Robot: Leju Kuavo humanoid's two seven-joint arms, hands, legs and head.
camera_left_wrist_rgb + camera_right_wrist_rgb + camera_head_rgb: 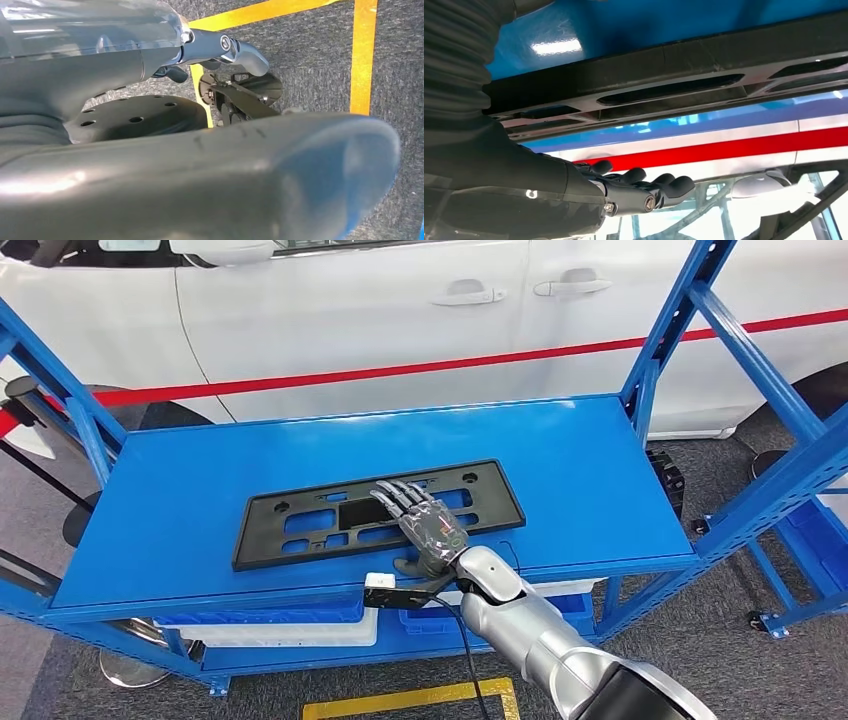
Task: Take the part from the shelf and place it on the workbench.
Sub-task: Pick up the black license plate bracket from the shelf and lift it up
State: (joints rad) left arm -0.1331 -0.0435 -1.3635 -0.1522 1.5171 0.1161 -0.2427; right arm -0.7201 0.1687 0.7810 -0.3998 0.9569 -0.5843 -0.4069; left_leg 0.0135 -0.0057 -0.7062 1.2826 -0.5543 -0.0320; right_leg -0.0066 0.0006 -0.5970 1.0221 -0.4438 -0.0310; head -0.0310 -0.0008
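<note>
The part is a flat black rectangular frame (262, 538) with several cut-outs, lying on the blue shelf top (590, 470) near its front edge. My right hand (422, 523) lies stretched over the right half of the part, palm down, fingers straight and slightly apart, thumb at the part's near edge. In the right wrist view the fingers (659, 187) hover extended, a gap away from the part (664, 62), gripping nothing. My left hand (150, 170) hangs over the floor, holding nothing, with a finger (245, 52) stretched out.
Blue slanted uprights (680, 310) frame the shelf at both ends. A white car stands close behind, beyond a red barrier belt. Blue and white bins (270, 625) sit on the lower level. Yellow tape (362, 55) marks the grey floor.
</note>
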